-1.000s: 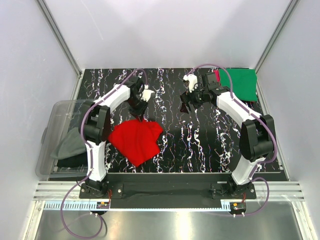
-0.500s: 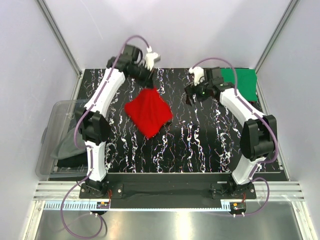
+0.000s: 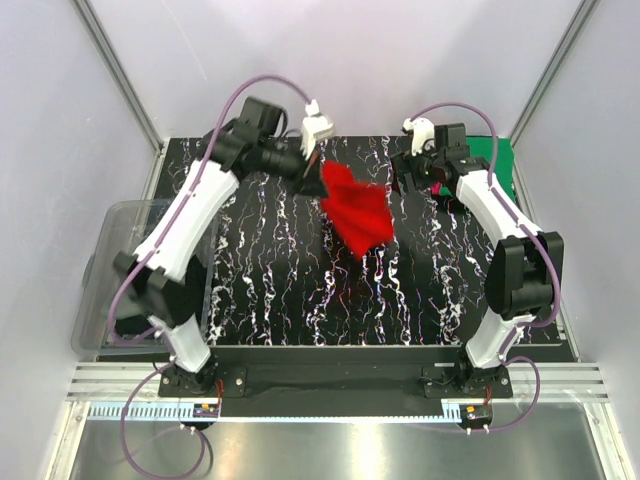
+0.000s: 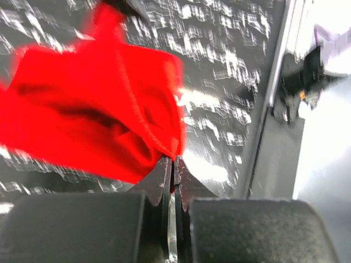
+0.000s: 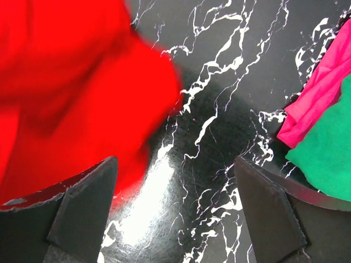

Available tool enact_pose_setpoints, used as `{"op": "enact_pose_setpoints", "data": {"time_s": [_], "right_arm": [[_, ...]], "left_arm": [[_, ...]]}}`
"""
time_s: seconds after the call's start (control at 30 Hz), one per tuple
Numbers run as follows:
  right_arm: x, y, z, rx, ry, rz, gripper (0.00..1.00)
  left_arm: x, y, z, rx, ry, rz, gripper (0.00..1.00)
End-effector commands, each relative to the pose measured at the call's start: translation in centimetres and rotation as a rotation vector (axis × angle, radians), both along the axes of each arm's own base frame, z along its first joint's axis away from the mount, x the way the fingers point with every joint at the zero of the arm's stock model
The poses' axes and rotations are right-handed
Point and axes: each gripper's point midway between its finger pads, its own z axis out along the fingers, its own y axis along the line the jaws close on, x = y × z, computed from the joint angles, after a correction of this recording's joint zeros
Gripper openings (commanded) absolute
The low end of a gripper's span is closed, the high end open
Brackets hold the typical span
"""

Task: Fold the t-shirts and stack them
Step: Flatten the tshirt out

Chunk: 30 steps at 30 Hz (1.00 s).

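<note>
My left gripper is shut on a corner of the bright red t-shirt and holds it up, so the cloth hangs bunched over the back middle of the table. In the left wrist view the jaws pinch the red hem. My right gripper is open and empty just right of the red shirt, which fills the left of its view; its gripper is over bare mat. The green shirt lies folded at the back right, with the pink one under the green.
A clear plastic bin stands off the table's left edge with dark grey cloth in it. The black marbled mat covers the table. White walls close in the back and sides.
My left gripper has lifted the red shirt off the mat and swung it up and right towards the right gripper. My right gripper has drawn back to the right.
</note>
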Motion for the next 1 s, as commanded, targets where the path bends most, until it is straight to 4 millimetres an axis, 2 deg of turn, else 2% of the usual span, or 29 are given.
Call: {"op": "enact_pose_setpoints", "data": {"time_s": [0.0, 0.03, 0.07, 0.1, 0.13, 0.17, 0.23, 0.27, 0.33, 0.4, 0.47, 0.53, 0.63, 0.73, 0.8, 0.93, 0.97], "right_arm": [[0.0, 0.0, 1.9, 0.001, -0.063, 0.011, 0.94], [-0.1, 0.1, 1.6, -0.001, -0.056, 0.015, 0.94], [-0.1, 0.2, 1.3, 0.001, -0.050, 0.020, 0.94], [-0.1, 0.4, 0.9, 0.009, -0.041, 0.031, 0.94], [-0.2, 0.6, 0.7, 0.014, -0.033, 0.042, 0.94], [-0.2, 0.8, 0.1, 0.016, -0.022, 0.059, 0.93], [-0.4, 1.6, -0.3, 0.025, -0.018, 0.117, 0.92], [-0.7, 2.0, -0.8, 0.024, -0.013, 0.156, 0.90], [-2.2, 3.1, -2.0, -0.023, -0.014, 0.312, 0.88], [-4.7, 4.9, -3.7, -0.079, 0.003, 0.460, 0.86], [-7.2, 5.3, -5.8, -0.152, 0.004, 0.592, 0.84], [-9.1, 6.6, -7.0, -0.184, -0.005, 0.701, 0.82], [-11.2, 8.2, -9.2, -0.171, 0.051, 0.766, 0.80], [-12.3, 10.1, -10.6, -0.123, 0.107, 0.800, 0.79], [-12.2, 11.2, -10.8, -0.112, 0.113, 0.811, 0.80], [-10.6, 13.5, -10.9, -0.059, 0.124, 0.780, 0.79], [-9.7, 14.1, -10.9, -0.050, 0.121, 0.774, 0.79]], "left_arm": [[-4.4, 3.2, -1.9, 0.071, 0.022, -0.032, 0.00], [-5.4, 4.4, -2.4, 0.103, -0.017, -0.054, 0.00], [-6.4, 5.7, -5.6, 0.186, 0.036, -0.048, 0.00], [-7.7, 6.9, -6.8, 0.234, 0.039, -0.055, 0.04], [-8.0, 7.8, -8.5, 0.282, 0.063, -0.041, 0.15], [-8.5, 9.2, -11.4, 0.372, 0.112, -0.014, 0.45], [-8.8, 10.4, -13.5, 0.441, 0.138, 0.002, 0.60], [-8.8, 11.1, -14.5, 0.472, 0.151, 0.011, 0.61], [-8.0, 11.1, -14.8, 0.466, 0.144, 0.028, 0.61], [-6.8, 11.2, -14.9, 0.470, 0.125, 0.059, 0.60], [-5.6, 11.2, -15.2, 0.477, 0.100, 0.087, 0.60], [-5.4, 10.8, -16.1, 0.473, 0.128, 0.080, 0.58], [-5.8, 10.4, -17.5, 0.468, 0.193, 0.056, 0.54], [-7.2, 9.9, -18.2, 0.437, 0.260, 0.036, 0.54], [-8.2, 10.2, -18.7, 0.436, 0.291, 0.033, 0.55], [-10.0, 10.5, -19.5, 0.433, 0.342, 0.022, 0.56], [-10.5, 10.6, -19.7, 0.430, 0.356, 0.018, 0.56]]}}
